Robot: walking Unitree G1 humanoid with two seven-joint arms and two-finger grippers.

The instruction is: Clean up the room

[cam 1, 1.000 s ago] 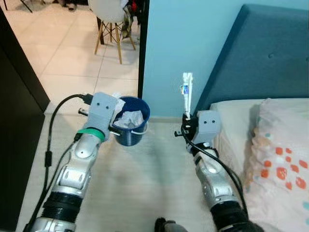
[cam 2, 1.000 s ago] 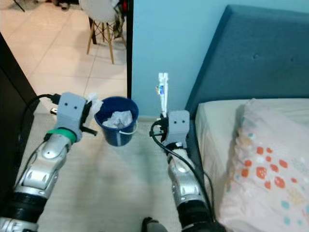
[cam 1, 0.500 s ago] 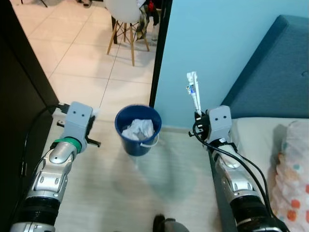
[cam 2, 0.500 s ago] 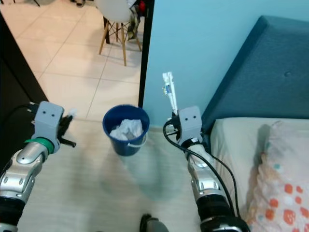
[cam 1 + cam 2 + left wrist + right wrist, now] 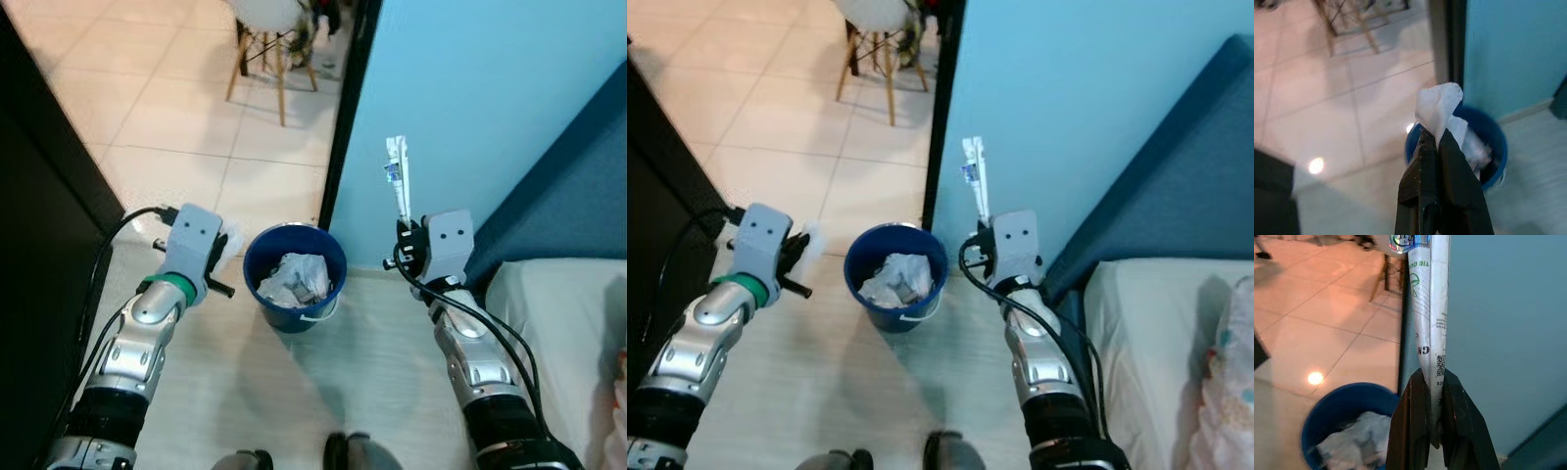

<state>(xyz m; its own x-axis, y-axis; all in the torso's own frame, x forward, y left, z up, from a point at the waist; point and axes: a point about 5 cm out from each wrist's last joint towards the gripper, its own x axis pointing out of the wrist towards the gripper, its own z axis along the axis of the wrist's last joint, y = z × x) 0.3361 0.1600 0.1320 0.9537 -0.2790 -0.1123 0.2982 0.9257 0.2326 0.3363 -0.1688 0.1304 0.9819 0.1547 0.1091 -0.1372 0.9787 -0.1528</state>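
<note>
A blue bucket [image 5: 294, 284] stands on the pale floor near the foot of a light blue wall [image 5: 490, 88], already holding crumpled white paper [image 5: 297, 278]. The left gripper [image 5: 1436, 134] hangs just beside the bucket on the robot's left, its fingers pressed together on a white tissue [image 5: 1437, 107] that sticks up past the tips. The right gripper [image 5: 1434, 377] is held on the bucket's other side, close to the wall, pinching a flattened white printed wrapper [image 5: 1429, 298] that stands upright above its fingers.

A dark door frame edge [image 5: 348, 108] runs down beside the wall, just behind the bucket. Beyond it lies a tiled floor [image 5: 147, 108] with a wooden-legged white chair [image 5: 269, 39]. A dark cabinet [image 5: 39, 245] stands along the robot's left, close to the left arm. To the right are a teal headboard [image 5: 578, 186] and the corner of a bed [image 5: 568, 333], next to the right arm.
</note>
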